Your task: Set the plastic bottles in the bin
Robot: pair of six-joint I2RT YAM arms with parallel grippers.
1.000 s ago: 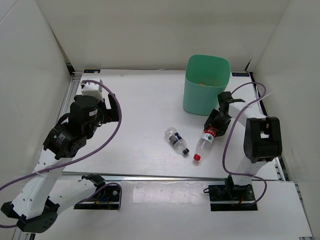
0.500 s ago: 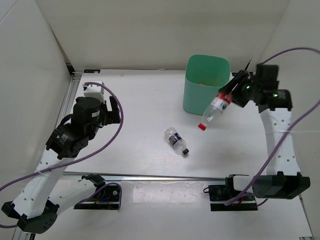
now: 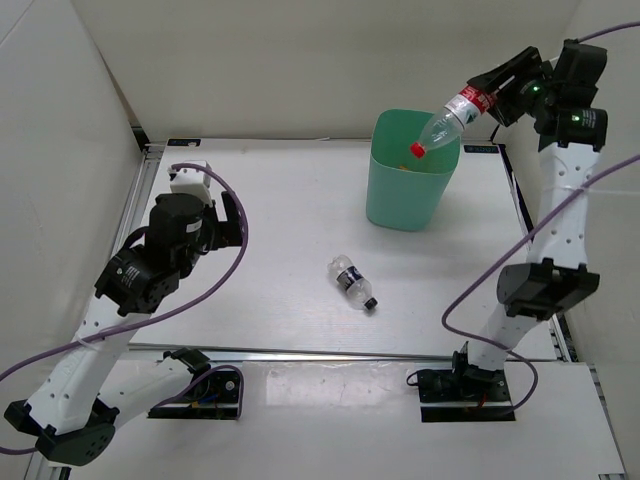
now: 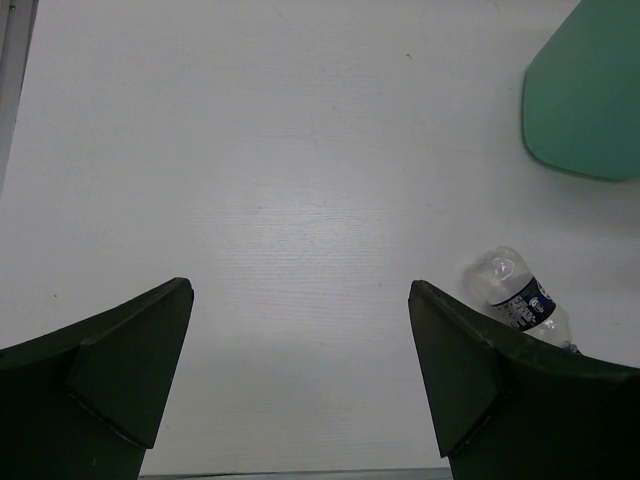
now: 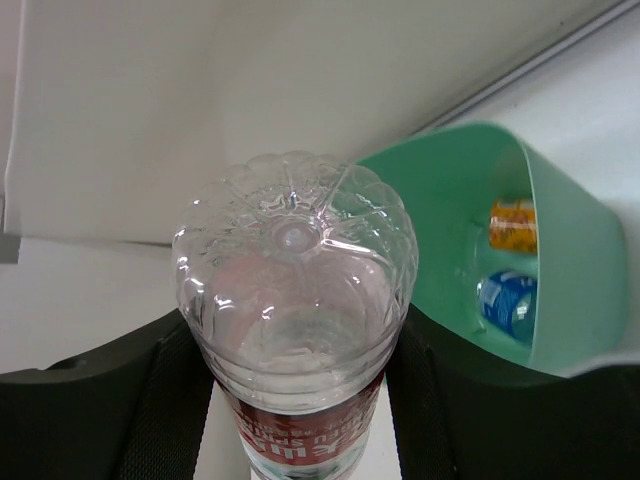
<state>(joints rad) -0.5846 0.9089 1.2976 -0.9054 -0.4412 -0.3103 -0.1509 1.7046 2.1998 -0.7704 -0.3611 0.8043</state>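
Bright, flat, diffuse light; shadows faint and soft.
Table (image 4: pixel 300 150) nearly washed-out white. Fingers (image 4: pixel 110 380) of left tool (image 4: pixel 298 290) dark, soft-edged near lens. Glints on red-label bottle (image 5: pixel 295 290), its label end slightly blurred.

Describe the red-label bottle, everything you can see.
The red-label bottle is clear plastic with a red cap and a red label band; it looks empty. The right gripper clamps it near the label, a finger on each side, high above the table. It slants cap-down, the cap over the open mouth of the mint-green bin. The right wrist view shows its petal-shaped base.
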